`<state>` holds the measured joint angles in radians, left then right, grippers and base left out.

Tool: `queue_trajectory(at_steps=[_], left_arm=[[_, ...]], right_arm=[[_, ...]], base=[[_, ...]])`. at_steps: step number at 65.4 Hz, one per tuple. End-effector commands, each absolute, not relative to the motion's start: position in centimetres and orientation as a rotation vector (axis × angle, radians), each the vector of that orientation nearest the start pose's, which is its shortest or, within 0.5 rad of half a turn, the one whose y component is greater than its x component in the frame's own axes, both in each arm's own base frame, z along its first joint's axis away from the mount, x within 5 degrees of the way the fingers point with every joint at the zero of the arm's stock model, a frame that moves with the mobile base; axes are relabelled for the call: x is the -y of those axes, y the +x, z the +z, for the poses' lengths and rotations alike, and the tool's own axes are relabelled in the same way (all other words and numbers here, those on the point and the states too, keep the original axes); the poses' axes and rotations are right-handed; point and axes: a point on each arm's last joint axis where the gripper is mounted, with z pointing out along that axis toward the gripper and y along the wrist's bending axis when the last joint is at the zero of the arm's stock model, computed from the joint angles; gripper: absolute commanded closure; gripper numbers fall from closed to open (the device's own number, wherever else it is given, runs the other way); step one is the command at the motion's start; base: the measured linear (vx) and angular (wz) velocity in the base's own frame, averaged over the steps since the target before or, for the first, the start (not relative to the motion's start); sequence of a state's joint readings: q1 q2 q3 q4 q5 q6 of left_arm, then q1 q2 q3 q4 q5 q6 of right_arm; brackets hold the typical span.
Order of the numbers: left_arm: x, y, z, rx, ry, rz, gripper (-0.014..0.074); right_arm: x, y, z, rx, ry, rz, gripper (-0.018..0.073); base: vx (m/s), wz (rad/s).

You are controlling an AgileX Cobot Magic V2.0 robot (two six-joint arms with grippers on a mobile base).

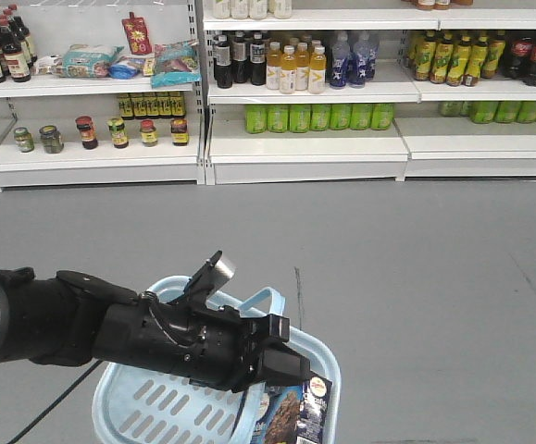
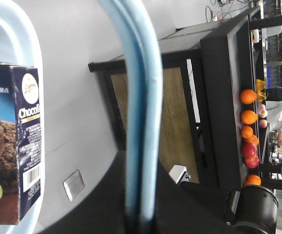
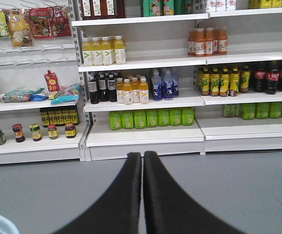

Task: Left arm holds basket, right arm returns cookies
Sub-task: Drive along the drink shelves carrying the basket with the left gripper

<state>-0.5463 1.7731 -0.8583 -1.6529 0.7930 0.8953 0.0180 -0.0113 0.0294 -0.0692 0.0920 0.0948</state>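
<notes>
Currently, the left arm point(image 1: 82, 333) enters the front view from 9 o'clock and extends toward 3 o'clock above the grey floor point(image 1: 416, 277). The left hand point(image 1: 280, 356) is clamped on the loop handle point(image 1: 266, 298) of the light-blue basket point(image 1: 124, 393). The basket sits at 6 o'clock in that view and is partly cut off by the lower edge. Whether it rests on the floor cannot be determined. In the left wrist view, the handle runs straight down into the hand at 6 o'clock.

The Chocofello cookie carton point(image 1: 297, 414) lies inside the basket, at the basket's 4 o'clock corner, just beside the rim, with its printed face visible.

The right hand point(image 3: 142, 163) appears in the right wrist view only. Its 2 black fingers point(image 3: 126, 195) are pressed together with nothing between them. They point toward 12 o'clock at the white shelves point(image 3: 145, 134), which carry yellow juice bottles point(image 3: 102, 50), a row of green containers point(image 3: 150, 118) and, at 9 o'clock, small jars point(image 3: 33, 131).
</notes>
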Motion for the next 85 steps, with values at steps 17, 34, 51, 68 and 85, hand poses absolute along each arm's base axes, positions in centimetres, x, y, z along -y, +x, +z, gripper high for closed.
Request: queue_trajectory(at_steps=[17,34,51,68,85], left_arm=[[23.01,24.5,20.54,-2.469,0.174,-1.641,0.0603],[23.01,24.5,20.54,-2.469,0.174,-1.641,0.0603],[23.01,24.5,20.54,-2.469,0.174,-1.641,0.0603],[23.01,24.49,20.54,-2.469,0.175,-1.64,0.0603],[23.01,24.49,20.54,-2.469,0.175,-1.64,0.0603]], right_arm=[[-0.08,5.59,20.33,-1.506,-0.001,0.023,0.0568],[-0.08,5.59,20.33,-1.506,-0.001,0.023,0.0568],[-0.08,5.59,20.33,-1.506,-0.001,0.023,0.0568],[-0.08,5.59,20.33,-1.506,-0.001,0.023,0.0568],[-0.08,5.59,20.33,-1.506,-0.001,0.023,0.0568]], base=[[0.34,0.06],[0.33,0.02],[0.33,-0.06],[0.33,-0.06],[0.35,0.02]])
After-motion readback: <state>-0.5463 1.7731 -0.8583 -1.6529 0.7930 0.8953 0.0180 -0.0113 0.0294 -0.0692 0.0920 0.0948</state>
